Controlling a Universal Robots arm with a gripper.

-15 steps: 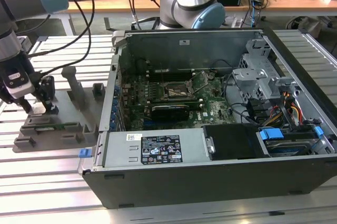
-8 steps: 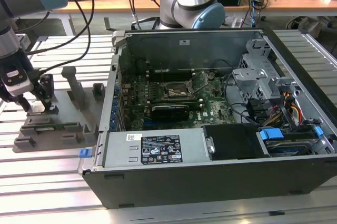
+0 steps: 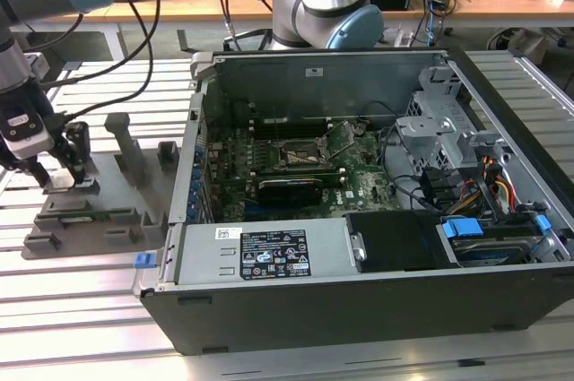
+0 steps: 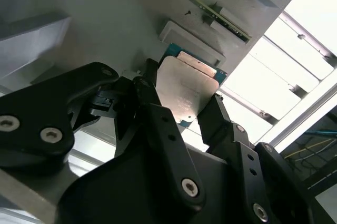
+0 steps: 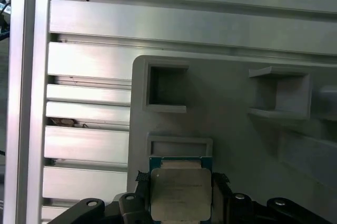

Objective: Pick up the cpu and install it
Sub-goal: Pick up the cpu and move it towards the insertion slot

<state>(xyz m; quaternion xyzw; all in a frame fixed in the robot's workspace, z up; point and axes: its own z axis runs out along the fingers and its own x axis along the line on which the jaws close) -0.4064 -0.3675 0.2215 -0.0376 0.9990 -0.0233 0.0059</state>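
The pincer [image 3: 58, 175] hangs over the grey holder block [image 3: 117, 211], well apart from the open computer case [image 3: 359, 291]. In the second wrist view the cpu [image 4: 187, 89] sits between the fingers [image 4: 152, 110], which bear on two opposite edges (the silver top is left bare, probably to keep the chip level and its lid unmarked). The pincer is therefore clamped on the cpu. Whether the chip has cleared the holder directly beneath the pincer cannot be told. The socket [image 3: 300, 155] lies far from the pincer, inside the case, its frame apparently open to receive the chip.
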